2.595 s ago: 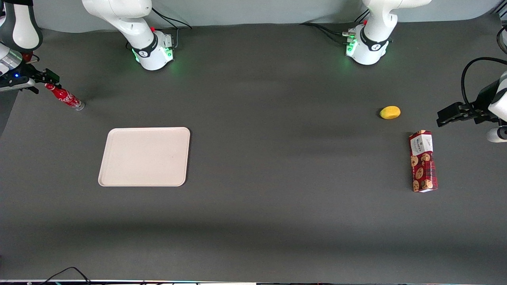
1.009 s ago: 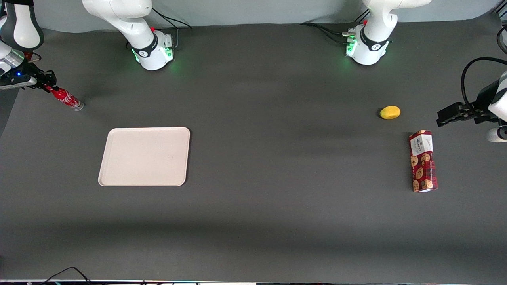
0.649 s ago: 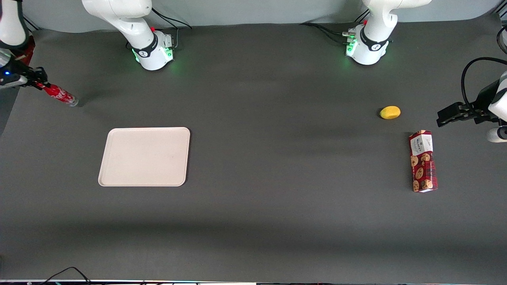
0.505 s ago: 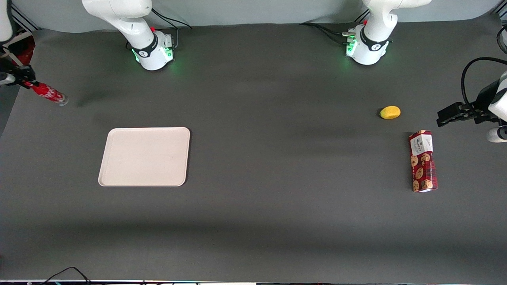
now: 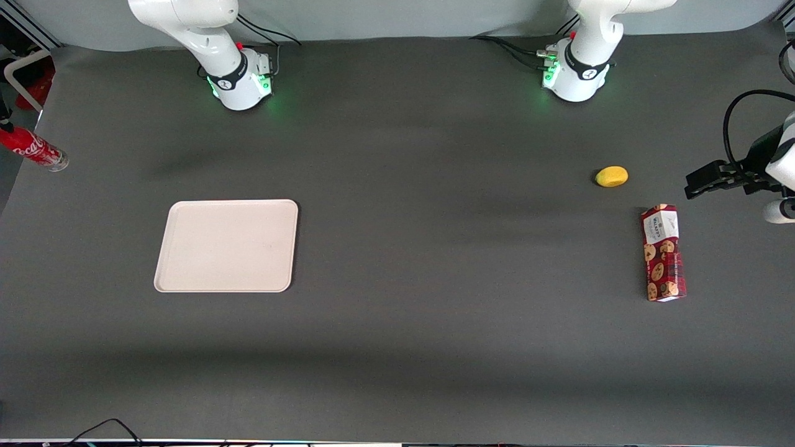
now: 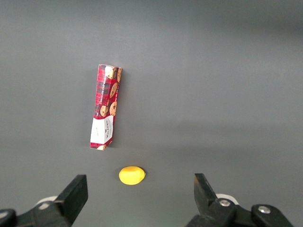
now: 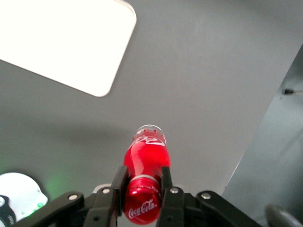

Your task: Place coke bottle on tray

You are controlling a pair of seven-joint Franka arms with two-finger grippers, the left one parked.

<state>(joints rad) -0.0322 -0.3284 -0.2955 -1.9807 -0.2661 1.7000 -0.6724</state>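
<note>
Front view — step: carrying, judged from the coke bottle (image 5: 32,149) hanging tilted at the working arm's end of the counter (image 5: 397,323), cap end running out of frame; gripper itself out of frame here
Front view — target: tray (image 5: 227,245) flat on the counter, bare, well apart from the bottle and nearer the front camera
Front view — count: one coke bottle; one tray; one cookie box (image 5: 663,252); one yellow fruit-like lump (image 5: 612,176), both toward the parked arm's end

Left wrist view — count: same cookie box (image 6: 105,107) and yellow lump (image 6: 131,175); nothing of the task's own

Right wrist view — grip: gripper (image 7: 142,189) clamped on the coke bottle (image 7: 145,172) at the neck, a finger (image 7: 118,184) pressed on each side just under the cap; base pointing away, clear of the counter
Right wrist view — target: tray (image 7: 66,42) corner in sight, well apart from the gripper, not yet under the bottle
Right wrist view — next, judged: travel over the tray, then lower base-first and level before release; a tilted bottle likely to topple or roll
</note>
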